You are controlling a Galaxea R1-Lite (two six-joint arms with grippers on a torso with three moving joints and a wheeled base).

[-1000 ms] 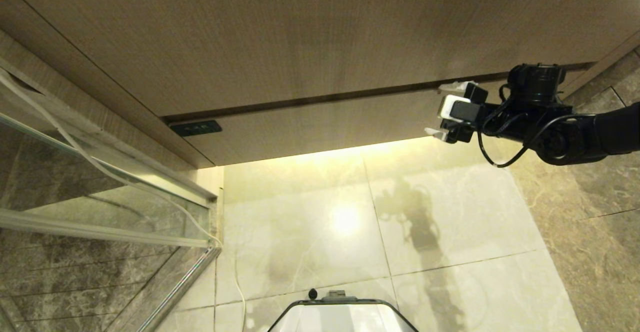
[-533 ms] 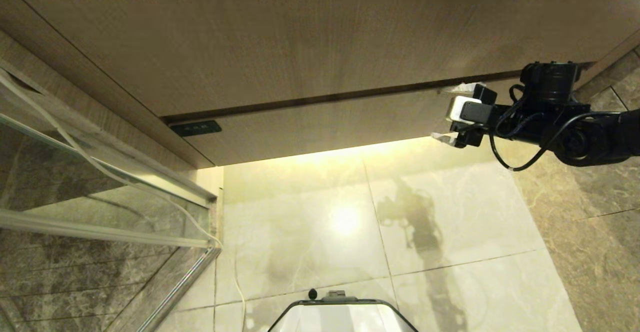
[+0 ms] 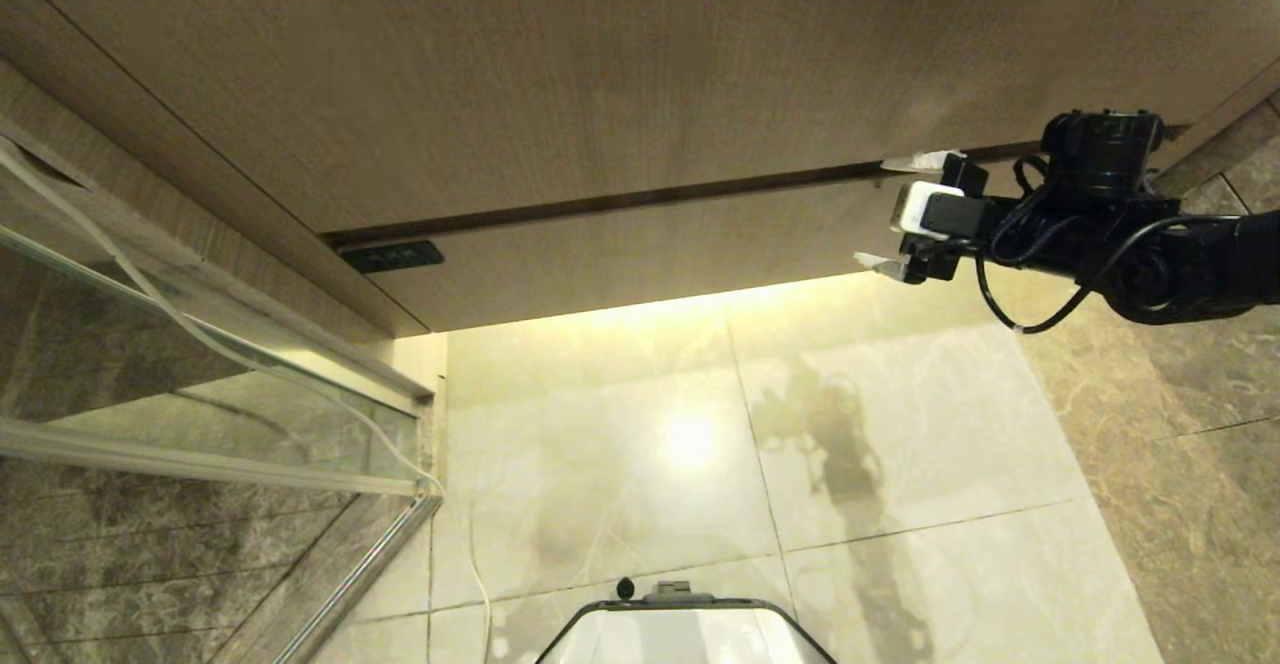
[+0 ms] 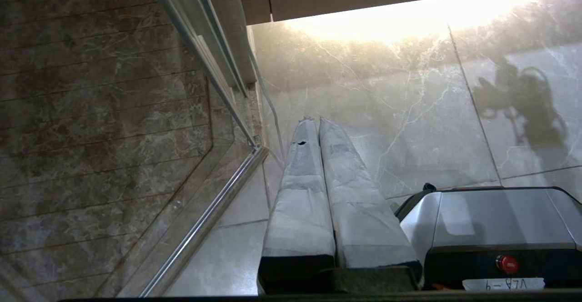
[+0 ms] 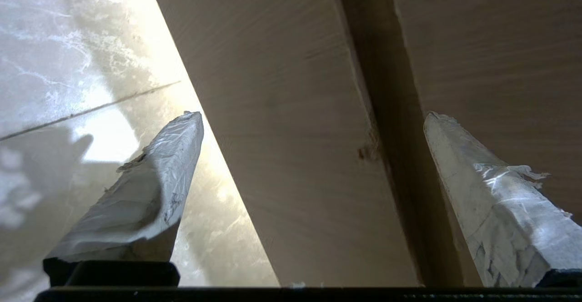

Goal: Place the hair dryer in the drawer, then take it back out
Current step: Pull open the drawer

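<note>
At far left, a glass shower partition (image 3: 200, 384) and a thin white cord (image 3: 300, 384) trailing to the marble floor (image 3: 900, 464) were seen, and the left pincer (image 4: 313, 124) was parked low beside the robot base (image 4: 491, 220), its fingers pressed together and empty. Across the middle, the drawer (image 3: 650, 244) was shown shut, its flat wood-grain front under the larger vanity panel (image 3: 600, 74), a dark seam between them. At right, the right pincer (image 3: 895, 212) was held against that front, fingers (image 5: 150, 193) spread wide, one at the seam and one at the lower edge, nothing gripped. Compared with a second earlier, the pincer had been drawn slightly rightward along the front and a little upward; the drawer had not been moved. The opening step was judged unstarted. The hair dryer was not visible in any view.
</note>
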